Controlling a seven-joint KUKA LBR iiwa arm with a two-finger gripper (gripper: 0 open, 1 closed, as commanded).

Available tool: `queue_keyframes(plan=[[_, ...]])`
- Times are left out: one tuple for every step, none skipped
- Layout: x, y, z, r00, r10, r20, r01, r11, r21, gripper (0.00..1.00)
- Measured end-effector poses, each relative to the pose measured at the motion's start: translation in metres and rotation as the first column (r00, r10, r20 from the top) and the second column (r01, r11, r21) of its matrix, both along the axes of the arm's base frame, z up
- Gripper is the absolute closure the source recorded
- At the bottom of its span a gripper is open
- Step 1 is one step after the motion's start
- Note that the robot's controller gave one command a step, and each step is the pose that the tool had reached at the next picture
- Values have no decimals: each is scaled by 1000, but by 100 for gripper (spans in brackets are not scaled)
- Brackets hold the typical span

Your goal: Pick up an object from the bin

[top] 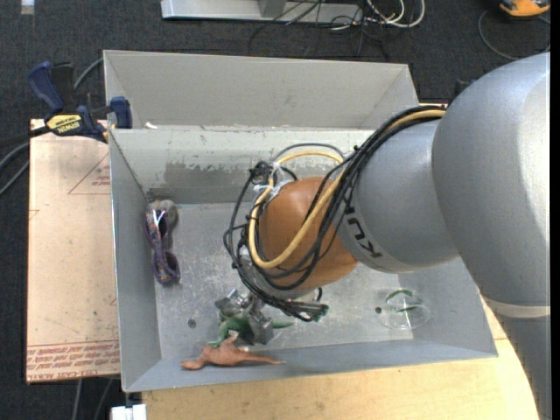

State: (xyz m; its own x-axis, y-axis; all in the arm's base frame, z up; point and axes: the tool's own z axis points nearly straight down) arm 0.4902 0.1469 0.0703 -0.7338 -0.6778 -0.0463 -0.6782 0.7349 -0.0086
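Observation:
My gripper (242,315) reaches down near the bin's front edge, left of the middle, under the orange cover. Its metal tips sit right on a small green toy figure (234,328). Whether the toy is between the tips is hidden by the gripper's body. Just in front of it, against the front wall, lies an orange-tan toy dinosaur (229,355), stretched out sideways.
A pair of purple sunglasses (162,241) lies along the left wall. A clear plastic piece (401,308) rests on the floor at the right. The arm with its cables covers the bin's middle and right.

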Motion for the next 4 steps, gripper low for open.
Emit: queue_keyframes(plan=[[4,-6,0,999,35,-4,-35,999,-2,100],[-6,-44,0,1000,24,4,-24,1000,1,100],[-5,-44,0,1000,0,-1,0,1000,2,100],[0,-56,7,1000,25,6,-26,1000,2,100]])
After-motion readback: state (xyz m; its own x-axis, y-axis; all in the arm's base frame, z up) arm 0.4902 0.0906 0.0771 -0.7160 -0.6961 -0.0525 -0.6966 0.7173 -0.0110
